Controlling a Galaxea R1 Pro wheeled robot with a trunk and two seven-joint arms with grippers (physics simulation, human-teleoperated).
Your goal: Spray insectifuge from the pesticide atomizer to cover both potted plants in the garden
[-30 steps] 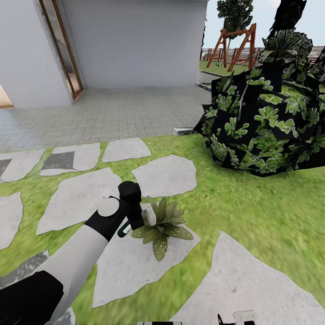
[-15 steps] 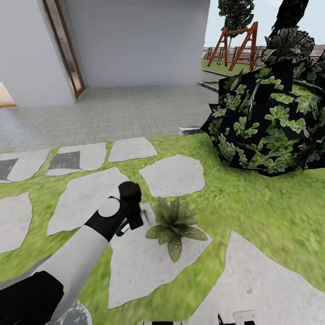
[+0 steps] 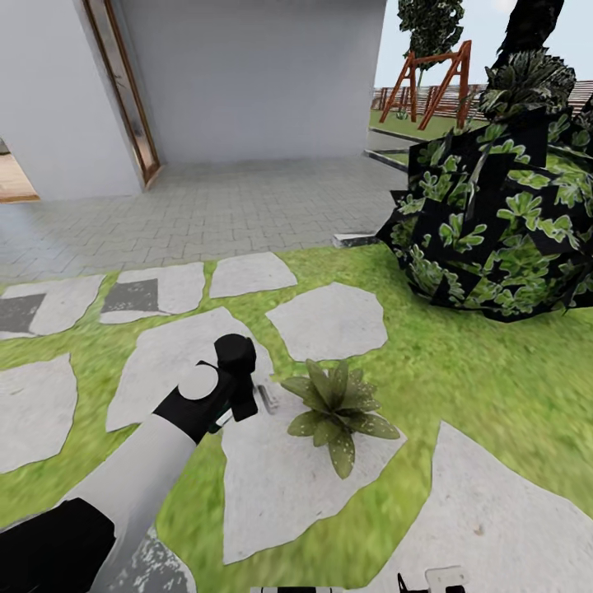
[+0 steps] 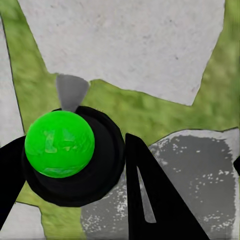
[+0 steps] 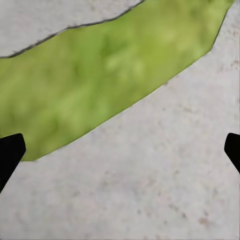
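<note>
Green and slim, the pesticide atomizer (image 3: 224, 412) is sitting in the left gripper (image 3: 247, 399), which is closing on it from both sides; in the left wrist view its black sprayer top with a bright green cap (image 4: 60, 144) is wedged between the two dark fingers (image 4: 155, 195). The left arm (image 3: 140, 469) is reaching out over a grey stepping stone (image 3: 288, 486) in the lawn (image 3: 461, 379), holding the bottle just beside one potted plant (image 3: 339, 408), a low rosette of speckled leaves sitting at that stone's far edge. The nozzle's white tip (image 3: 268, 399) seems to be pointing toward the plant, though its exact aim is hard to read.

The right gripper (image 5: 120, 150) is hanging over stone and grass with its fingertips (image 5: 10, 152) well apart, holding nothing.

A dark blocky bush (image 3: 502, 222) is standing well off to the right, with a grey wall (image 3: 247, 74) beyond the paving.

Several things could be going wrong from here. If the nozzle is sitting off to the side of the rosette, the spray may be landing on stone rather than leaves, leaving the far leaves uncovered. A loose hold on the round top could be letting the bottle twist. The second plant is not visible, so coverage there is likely still owing.
</note>
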